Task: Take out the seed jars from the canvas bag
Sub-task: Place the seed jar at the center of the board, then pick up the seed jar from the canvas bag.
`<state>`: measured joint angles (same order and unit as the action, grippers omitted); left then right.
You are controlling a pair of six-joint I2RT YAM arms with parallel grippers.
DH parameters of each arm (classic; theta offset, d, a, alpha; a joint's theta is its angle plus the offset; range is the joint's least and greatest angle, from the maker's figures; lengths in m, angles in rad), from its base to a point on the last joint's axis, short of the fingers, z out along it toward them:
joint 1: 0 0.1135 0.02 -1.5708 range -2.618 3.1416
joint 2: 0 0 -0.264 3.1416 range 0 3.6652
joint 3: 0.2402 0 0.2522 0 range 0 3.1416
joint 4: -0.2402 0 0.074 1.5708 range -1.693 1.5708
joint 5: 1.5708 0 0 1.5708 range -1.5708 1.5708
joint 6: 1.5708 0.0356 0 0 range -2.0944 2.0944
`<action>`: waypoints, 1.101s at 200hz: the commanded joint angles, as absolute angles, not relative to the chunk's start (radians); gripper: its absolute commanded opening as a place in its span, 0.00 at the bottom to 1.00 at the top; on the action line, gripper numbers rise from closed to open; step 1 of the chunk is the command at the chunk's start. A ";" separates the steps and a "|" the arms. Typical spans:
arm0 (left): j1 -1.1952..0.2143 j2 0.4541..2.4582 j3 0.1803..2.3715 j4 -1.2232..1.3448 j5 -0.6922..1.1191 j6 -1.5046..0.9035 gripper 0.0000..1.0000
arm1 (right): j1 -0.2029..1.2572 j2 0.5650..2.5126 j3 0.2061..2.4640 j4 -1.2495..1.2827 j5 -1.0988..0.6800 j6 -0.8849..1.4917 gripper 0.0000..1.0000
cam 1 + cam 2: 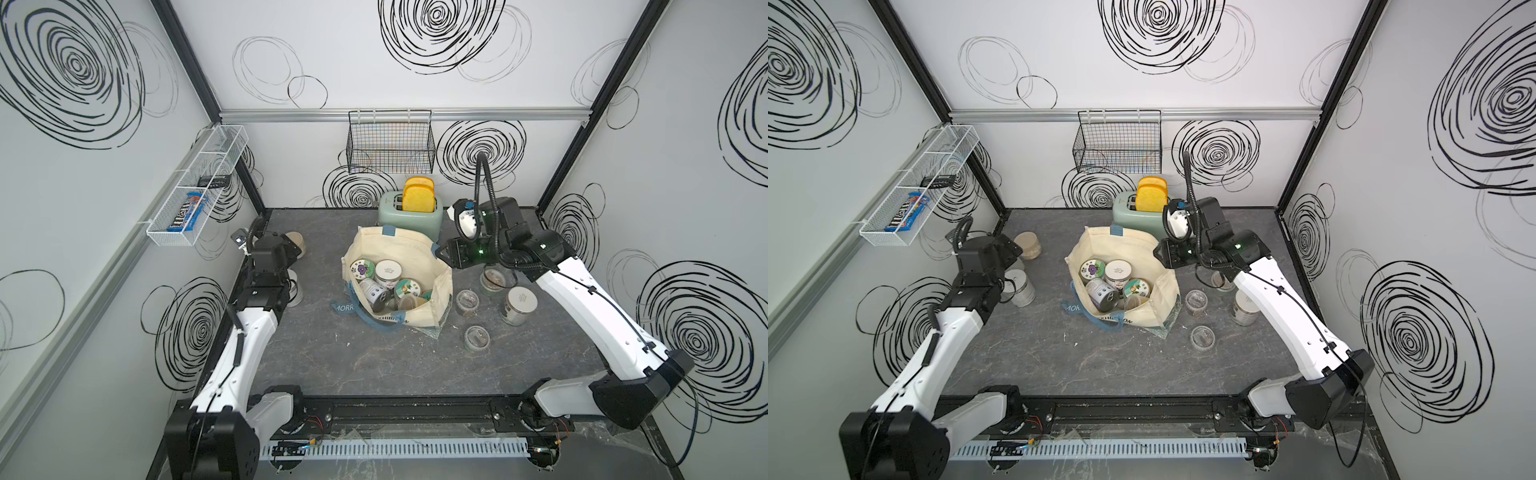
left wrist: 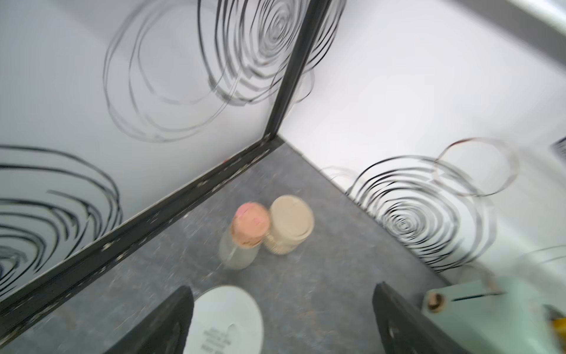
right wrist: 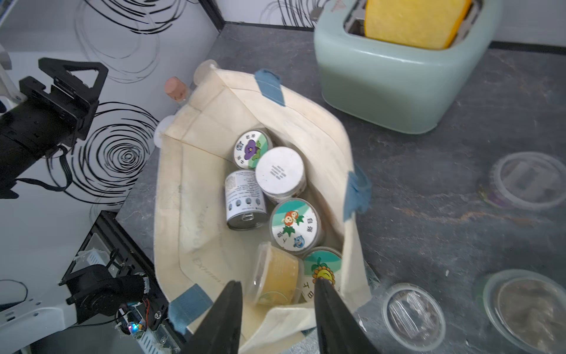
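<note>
The cream canvas bag (image 1: 395,245) stands open mid-table, blue handles fallen forward. Several seed jars (image 3: 280,171) lie inside: flower-print lids, a plain white lid, a pull-tab can on its side and a clear tub (image 3: 277,277). My right gripper (image 3: 277,285) hangs over the bag's right rim, jaws partly apart, nothing between them. Three clear tubs (image 1: 467,301) and a white-lidded jar (image 1: 519,305) stand on the table to the bag's right. My left gripper (image 2: 281,306) is wide open at the far left, just above another white-lidded jar (image 2: 226,318) that stands free.
A mint-green toaster (image 1: 411,216) with yellow slices stands right behind the bag. A tan-lidded jar (image 2: 292,220) and a pink-lidded frosted jar (image 2: 249,226) stand in the back left corner. A black wire basket (image 1: 390,141) and a white wire shelf (image 1: 195,187) hang on the walls.
</note>
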<state>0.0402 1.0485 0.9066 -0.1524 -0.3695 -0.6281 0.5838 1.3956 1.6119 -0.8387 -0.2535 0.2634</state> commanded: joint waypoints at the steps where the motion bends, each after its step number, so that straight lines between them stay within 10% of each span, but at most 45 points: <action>1: -0.036 0.993 0.966 -0.304 -0.221 -0.658 0.96 | 0.658 1.457 1.716 -0.877 -0.260 0.232 0.43; 68: -0.483 0.999 0.974 -0.512 -0.044 -0.652 0.96 | 0.759 1.665 1.689 -0.873 -0.238 0.164 0.42; 220: -0.653 0.916 0.692 -0.575 -0.057 -0.736 0.91 | 0.751 2.174 2.073 -0.950 -0.086 0.200 0.72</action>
